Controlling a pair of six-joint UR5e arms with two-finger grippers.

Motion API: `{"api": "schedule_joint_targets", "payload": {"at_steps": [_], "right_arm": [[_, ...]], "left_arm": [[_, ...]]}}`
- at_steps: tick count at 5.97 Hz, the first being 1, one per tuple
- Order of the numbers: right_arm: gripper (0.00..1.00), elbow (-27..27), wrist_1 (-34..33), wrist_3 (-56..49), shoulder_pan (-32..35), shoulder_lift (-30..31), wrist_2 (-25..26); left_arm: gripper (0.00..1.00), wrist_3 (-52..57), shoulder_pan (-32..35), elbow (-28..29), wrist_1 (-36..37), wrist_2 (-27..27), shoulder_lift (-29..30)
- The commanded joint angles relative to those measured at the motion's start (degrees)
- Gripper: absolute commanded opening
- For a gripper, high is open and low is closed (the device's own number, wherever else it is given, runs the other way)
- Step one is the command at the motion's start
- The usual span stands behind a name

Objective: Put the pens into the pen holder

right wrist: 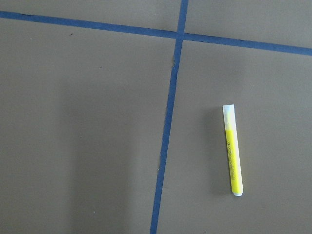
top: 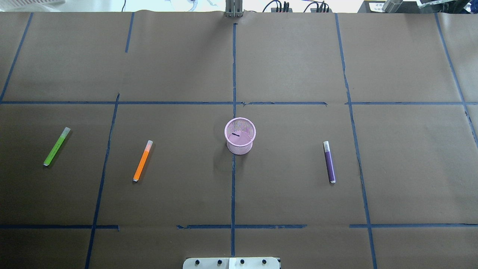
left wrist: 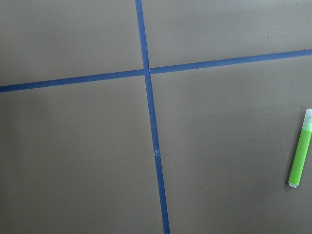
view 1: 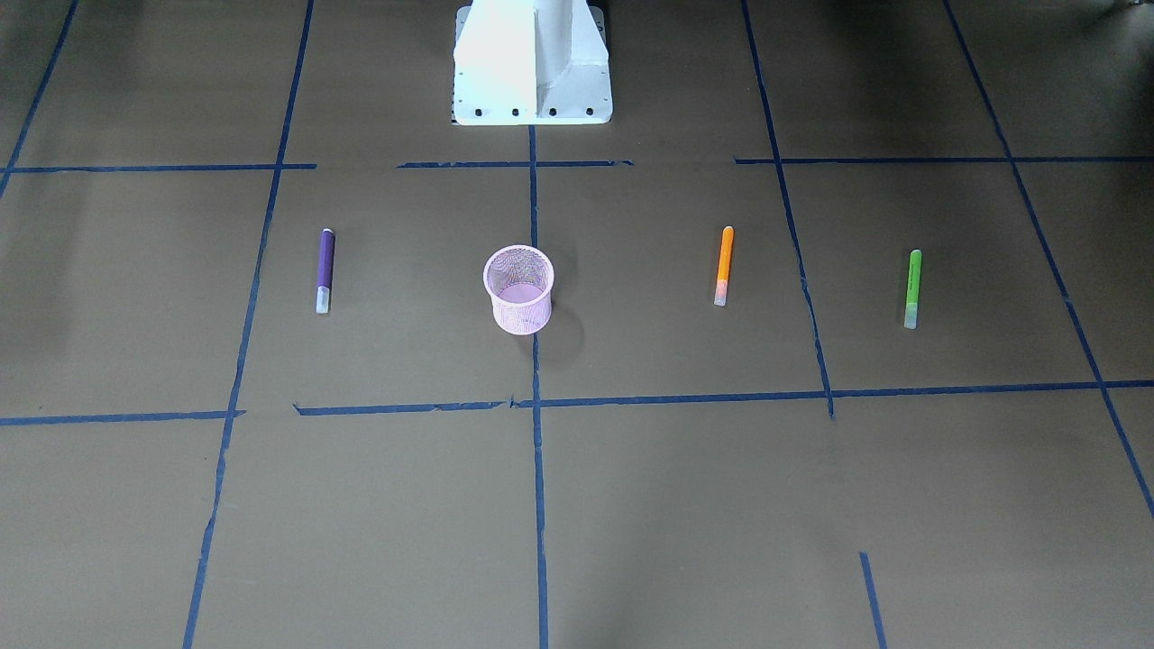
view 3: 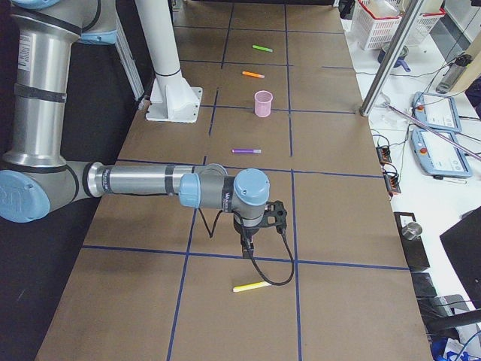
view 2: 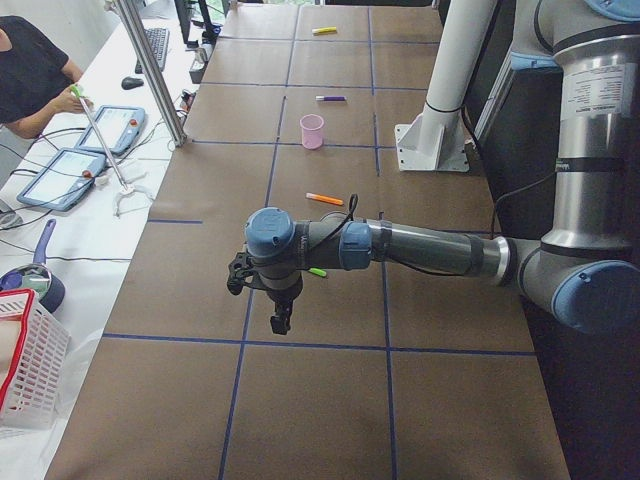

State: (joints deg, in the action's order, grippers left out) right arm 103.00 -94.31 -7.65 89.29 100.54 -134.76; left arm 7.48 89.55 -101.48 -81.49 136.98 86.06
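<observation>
item 1, left gripper [view 2: 282, 322]: black two-finger tool on the near arm in the left-side view, hung pointing down over the brown paper-covered table [top: 291, 56] with its blue tape lines; it showed in that side view alone, holding nothing, though how far the jaws stood apart could not be told
item 2, right gripper [view 3: 246, 250]: same pattern, hung low over the table in the right-side view; its opening likewise could not be told
item 3, slim green pen with a pale translucent cap [left wrist: 300, 148]: lay flat near the left gripper
item 4, slim yellow pen with a pale cap [right wrist: 232, 151]: lay flat near the right gripper
item 5, slim orange pen [top: 143, 160] and slim purple pen [top: 329, 161]: lay flat on either side of the holder, well apart from it
item 6, small round pink wire-mesh pen holder [top: 240, 135]: stood upright at table centre, no pen in it; task judged not begun
risks, judged: pens may roll as fingers close; the light holder, shorter than a pen, may tip if a pen strikes its rim or goes in slanted; the yellow pen may be missed
views: the overhead and front views showed neither arms nor the yellow pen; the side views showed both
</observation>
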Motion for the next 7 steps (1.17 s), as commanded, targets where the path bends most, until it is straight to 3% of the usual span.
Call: {"api": "schedule_joint_targets", "payload": {"at_steps": [1, 4, 6, 7], "right_arm": [[1.00, 0.09, 0.00, 0.01, 0.01, 0.27, -0.07], [1.00, 0.44, 0.09, -0.08, -0.08, 0.89, 0.02], [1.00, 0.27, 0.09, 0.09, -0.08, 0.89, -0.07], [1.00, 0.35, 0.09, 0.10, -0.08, 0.89, -0.07]], "left_arm": [[1.00, -0.10, -0.07, -0.30, 0.18, 0.30, -0.80], [1.00, 0.08, -0.07, -0.91, -0.60, 0.30, -0.80], [1.00, -0.10, -0.51, -4.59, -0.52, 0.39, -2.64], [1.00, -0.10, -3.47, -4.61, -0.60, 0.48, -2.56]]}}
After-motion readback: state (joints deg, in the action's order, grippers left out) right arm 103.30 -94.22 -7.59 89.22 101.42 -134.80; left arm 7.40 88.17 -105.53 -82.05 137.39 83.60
